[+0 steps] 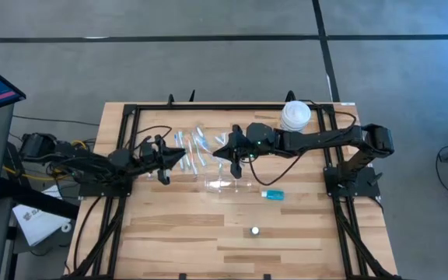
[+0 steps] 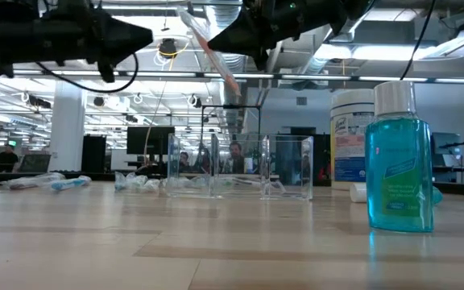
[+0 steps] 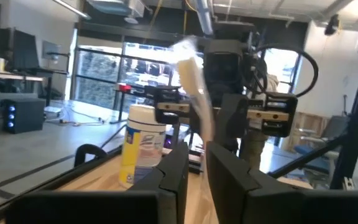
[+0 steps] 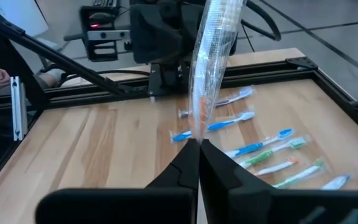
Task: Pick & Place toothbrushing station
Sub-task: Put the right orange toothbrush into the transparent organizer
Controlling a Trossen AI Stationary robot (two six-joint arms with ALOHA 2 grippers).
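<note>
My right gripper [image 1: 220,152] is shut on a toothbrush in a clear wrapper [image 4: 211,56], held high over the table's middle. This toothbrush also shows as a slanting streak [image 2: 216,60] in the low view. My left gripper [image 1: 183,158] faces it from the left, a little short of it. Its fingers stand a narrow gap apart [image 3: 197,158] with nothing between them. Several wrapped toothbrushes [image 1: 197,148] lie flat on the wood beneath the grippers. A clear plastic box with several compartments stands nearer the front, with a small blue-ended tube [image 1: 272,194] lying to its right. My right gripper pinches the wrapped toothbrush between its two fingertips, partway along its length [image 4: 197,134]. The fingers come nearly level from the table's right and lie across it. The toothbrush is lifted clear of the table and slants, with a stretch above the fingers and a stretch [image 2: 230,84] below.
A large white tub [image 1: 295,115] with a blue label stands at the far right, beside the right arm. A bottle of blue liquid [image 2: 400,161] stands upright near the front edge. A black frame [image 1: 131,117] borders the table. Bare wood lies at the front left.
</note>
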